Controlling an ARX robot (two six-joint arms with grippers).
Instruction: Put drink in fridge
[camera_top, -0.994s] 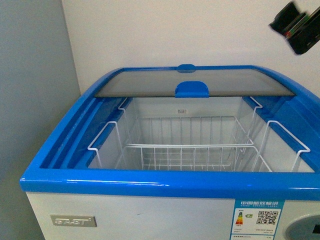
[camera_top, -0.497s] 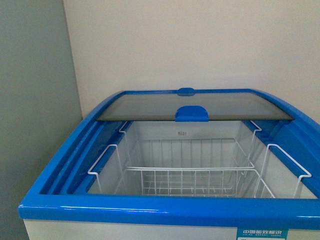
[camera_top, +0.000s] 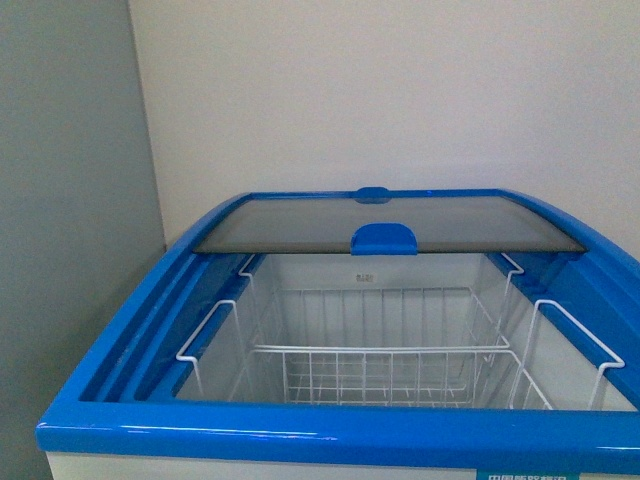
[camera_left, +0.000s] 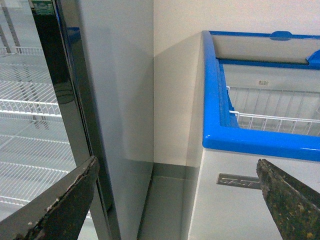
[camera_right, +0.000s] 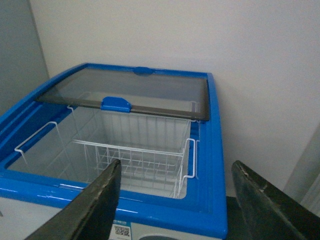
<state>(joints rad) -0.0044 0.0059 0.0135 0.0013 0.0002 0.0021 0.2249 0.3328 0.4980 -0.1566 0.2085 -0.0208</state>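
Observation:
The fridge (camera_top: 340, 432) is a white chest with a blue rim, right in front of me. Its glass lid (camera_top: 300, 222) with a blue handle (camera_top: 384, 238) is slid to the back, so the white wire baskets (camera_top: 380, 362) show, and nothing lies in them. No drink is in any view. My left gripper (camera_left: 176, 162) is open and empty, level with the fridge's (camera_left: 260, 142) front left corner. My right gripper (camera_right: 177, 164) is open and empty above the fridge's (camera_right: 212, 150) front right corner. Neither arm shows in the front view.
A tall grey upright cabinet (camera_left: 115, 100) with a glass door (camera_left: 30, 105) and wire shelves stands close on the fridge's left, with a narrow gap between them. Its grey side (camera_top: 60, 220) fills the front view's left. A plain wall (camera_top: 400, 90) runs behind.
The fridge has sunk lower in the front view. A dark gripper part at that view's top right a second ago is gone from it.

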